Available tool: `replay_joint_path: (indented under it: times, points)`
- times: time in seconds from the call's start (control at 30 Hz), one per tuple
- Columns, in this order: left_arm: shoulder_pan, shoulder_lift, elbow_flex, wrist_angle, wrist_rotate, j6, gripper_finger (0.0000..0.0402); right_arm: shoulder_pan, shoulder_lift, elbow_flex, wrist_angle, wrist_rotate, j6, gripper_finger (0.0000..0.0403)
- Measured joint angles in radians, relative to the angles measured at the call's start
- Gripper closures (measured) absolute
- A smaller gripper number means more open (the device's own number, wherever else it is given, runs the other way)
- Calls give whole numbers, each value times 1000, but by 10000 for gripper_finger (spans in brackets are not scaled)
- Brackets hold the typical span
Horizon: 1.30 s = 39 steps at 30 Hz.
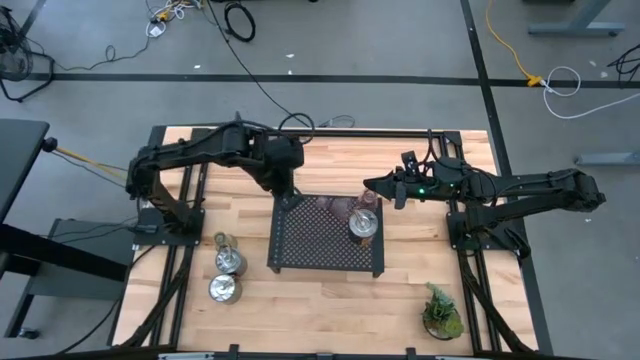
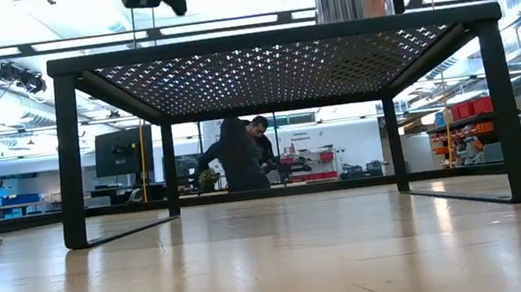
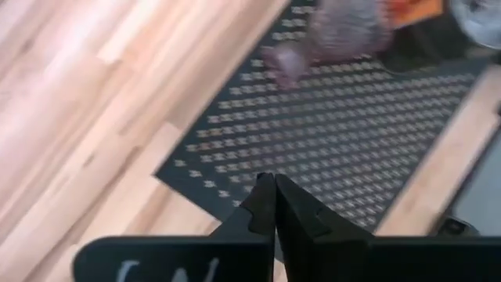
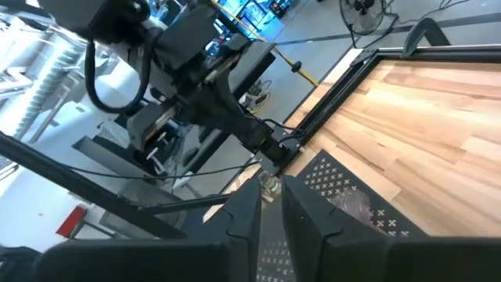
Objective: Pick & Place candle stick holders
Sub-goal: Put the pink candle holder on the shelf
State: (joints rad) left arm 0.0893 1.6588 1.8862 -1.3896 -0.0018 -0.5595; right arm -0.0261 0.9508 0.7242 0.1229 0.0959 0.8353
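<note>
My left end effector (image 1: 291,193), fingers pressed together and empty, hovers over the tray's (image 1: 325,245) far left corner. Three holders sit on the tray; two silver holders (image 1: 227,274) wait near the tabletop's (image 1: 330,305) left edge. I should spread wide before descending there.

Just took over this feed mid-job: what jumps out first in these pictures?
The black perforated tray at the table's centre draws the eye, with one shiny silver holder on its right side and pinkish glass cups at its far edge. The left claw is shut over the tray's far-left corner, with nothing in it; the right claw is slightly open beyond the far-right corner. Two more silver holders stand on the wood left of the tray, and a potted plant sits near right.
</note>
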Motion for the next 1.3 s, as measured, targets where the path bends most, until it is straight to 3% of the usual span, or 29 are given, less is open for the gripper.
replay_joint_path:
  times: [0.3,0.53,0.97,1.3]
  points:
    - [0,-5,-1,22,-78,-9,380,-1,0,0,-6,18,-10,351]
    - [-2,15,-1,108,-41,-25,382,-1,0,0,-6,19,-24,351]
    - [-3,161,-2,163,85,-27,358,1,0,0,-6,-37,-25,351]
    - [-4,174,-2,214,68,32,297,1,0,0,-29,-61,-32,351]
